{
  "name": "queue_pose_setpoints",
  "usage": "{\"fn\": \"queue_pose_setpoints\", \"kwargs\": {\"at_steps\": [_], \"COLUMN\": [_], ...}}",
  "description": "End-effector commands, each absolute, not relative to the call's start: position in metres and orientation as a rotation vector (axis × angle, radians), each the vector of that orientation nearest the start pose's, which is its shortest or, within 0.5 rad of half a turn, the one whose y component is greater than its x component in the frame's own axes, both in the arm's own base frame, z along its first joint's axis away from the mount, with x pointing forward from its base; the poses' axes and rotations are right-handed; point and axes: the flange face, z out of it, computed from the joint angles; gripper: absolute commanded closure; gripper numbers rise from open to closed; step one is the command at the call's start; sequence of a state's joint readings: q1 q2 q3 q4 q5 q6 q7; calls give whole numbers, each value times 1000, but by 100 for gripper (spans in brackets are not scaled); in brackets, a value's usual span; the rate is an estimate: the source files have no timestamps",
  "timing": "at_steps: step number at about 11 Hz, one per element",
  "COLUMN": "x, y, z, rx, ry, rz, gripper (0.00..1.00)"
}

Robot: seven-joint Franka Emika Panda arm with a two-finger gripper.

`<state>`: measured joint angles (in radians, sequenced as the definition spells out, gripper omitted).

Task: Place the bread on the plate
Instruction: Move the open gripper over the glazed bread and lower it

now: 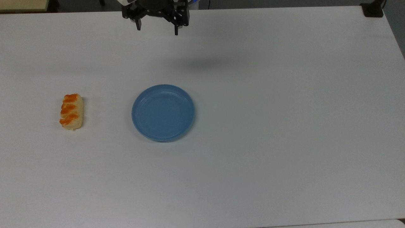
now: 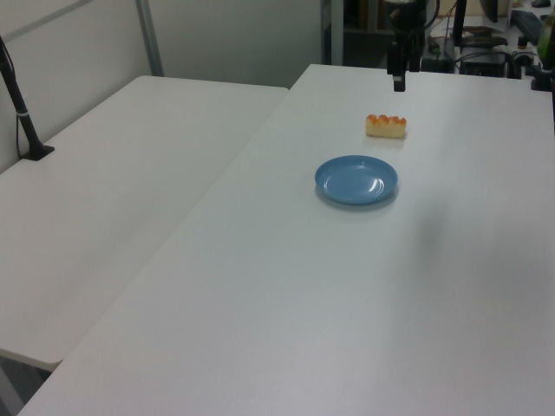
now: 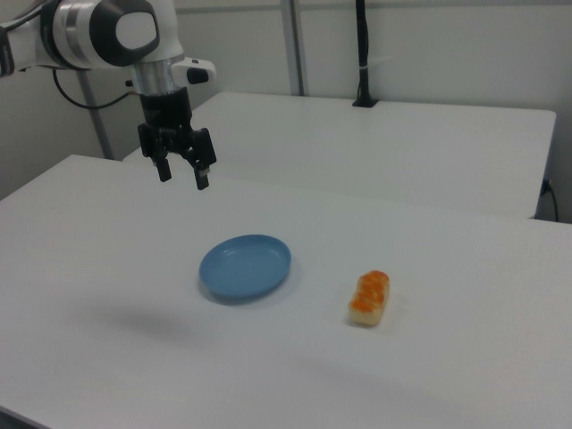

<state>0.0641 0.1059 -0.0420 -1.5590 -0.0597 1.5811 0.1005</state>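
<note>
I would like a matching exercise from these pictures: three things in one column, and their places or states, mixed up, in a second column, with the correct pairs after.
Things:
1. small cream bread roll with orange glazed ridges
2. round blue plate
3. black two-finger gripper

States:
A. held above the white table, jaws open, holding nothing
B. lying on the table at the top view's left
C. empty, near the table's middle

Pairs: 1-B, 2-C, 3-A

End effector (image 3: 183,174) aloft, fingers spread.
</note>
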Motion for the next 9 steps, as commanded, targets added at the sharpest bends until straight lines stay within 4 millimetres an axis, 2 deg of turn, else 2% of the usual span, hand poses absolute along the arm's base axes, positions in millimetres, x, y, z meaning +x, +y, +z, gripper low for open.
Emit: {"fn": "queue_pose_setpoints", "kwargs": {"at_steps": [1,6,7,8,9], "x": [578,578,580,584,588], "y": [3,2,-9,-36,-66], "z": [572,575,576,582,578], "rx": [-3219,-3218,-3216,-3208,-3211], "ry": [139,140,159,163,111], "rz": [125,121,115,96,105], "gripper": [0,0,0,0,0]}}
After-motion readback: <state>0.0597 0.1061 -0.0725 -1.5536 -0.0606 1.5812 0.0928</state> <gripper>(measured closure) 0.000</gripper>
